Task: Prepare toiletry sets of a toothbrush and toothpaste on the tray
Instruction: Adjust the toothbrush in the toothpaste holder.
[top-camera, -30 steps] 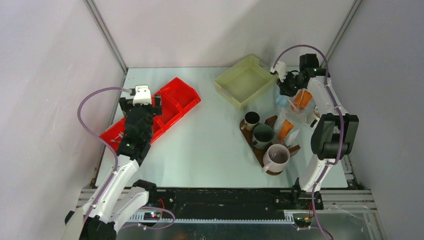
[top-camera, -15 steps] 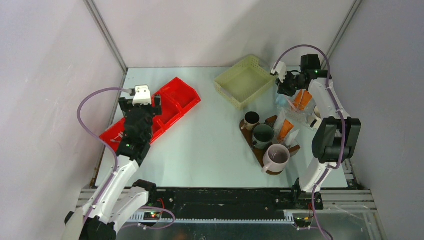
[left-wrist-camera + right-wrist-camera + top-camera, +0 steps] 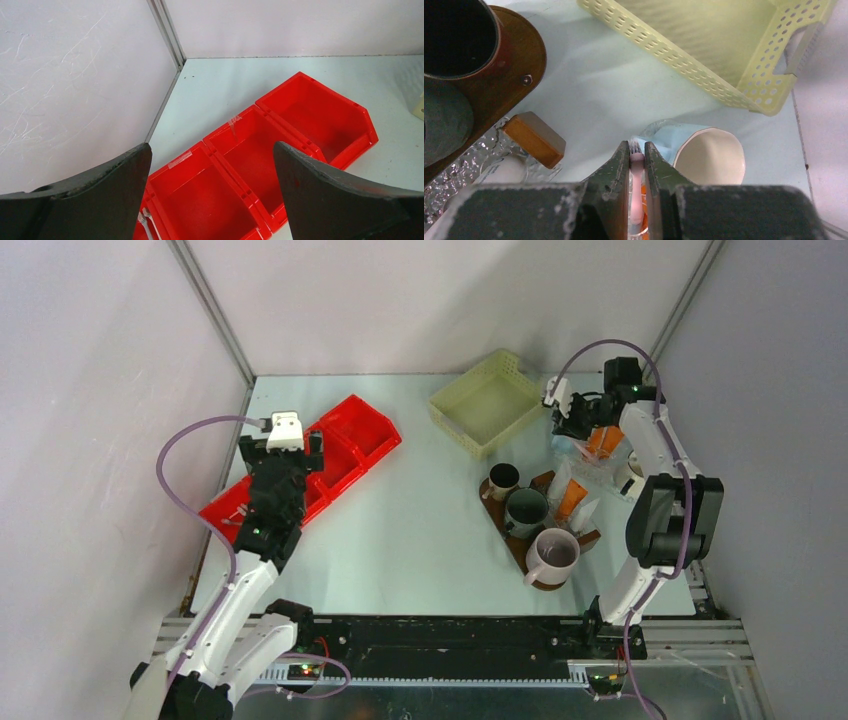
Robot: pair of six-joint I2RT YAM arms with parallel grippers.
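The dark brown oval tray [image 3: 543,479] holds a small brown mug [image 3: 502,480], a dark green mug [image 3: 526,510] and a mauve-grey mug [image 3: 553,555], with an orange toothpaste tube [image 3: 571,500] beside them. My right gripper [image 3: 577,421] is behind the tray, shut on a pale pink-white toothbrush [image 3: 636,167] whose bristles stick out past the fingertips. Below it is another orange tube [image 3: 534,140]. My left gripper [image 3: 283,462] is open and empty over the red bin [image 3: 340,455]. Two white forks lie in the bin's near compartment.
The pale yellow mesh basket [image 3: 488,400] stands at the back, also in the right wrist view [image 3: 704,40]. A light blue cup with a cream inside lies on its side under my right gripper. Crinkly clear plastic [image 3: 469,162] lies right of the tray. Walls enclose the table.
My right gripper has shifted slightly to the right and nearer, with the toothbrush still in it. The left arm has not moved.
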